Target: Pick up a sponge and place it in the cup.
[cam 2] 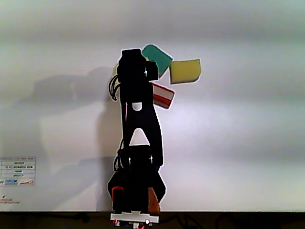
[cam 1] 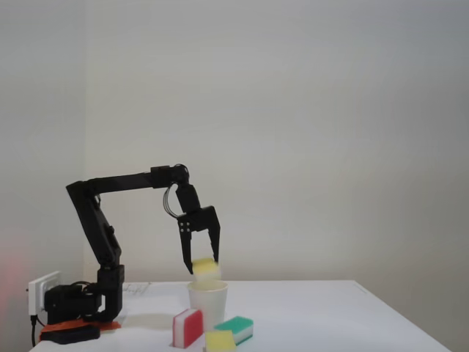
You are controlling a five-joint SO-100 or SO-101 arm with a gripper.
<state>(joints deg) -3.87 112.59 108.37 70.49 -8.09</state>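
White table (cam 1: 330, 308): tool (cam 1: 200, 267) grips sponge (cam 1: 204, 267) level above cup (cam 1: 208, 301).

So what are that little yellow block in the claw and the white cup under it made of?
The sponge looks like soft foam: matte, pale yellow, blocky, pinched in the gripper. The cup looks like paper: plain matte white, tapered, though thin plastic can't be ruled out.

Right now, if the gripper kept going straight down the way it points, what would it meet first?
Probably the white paper cup: in the fixed view the gripper, shut on the pale-yellow sponge, hangs just above its rim. Depth alignment is unclear.
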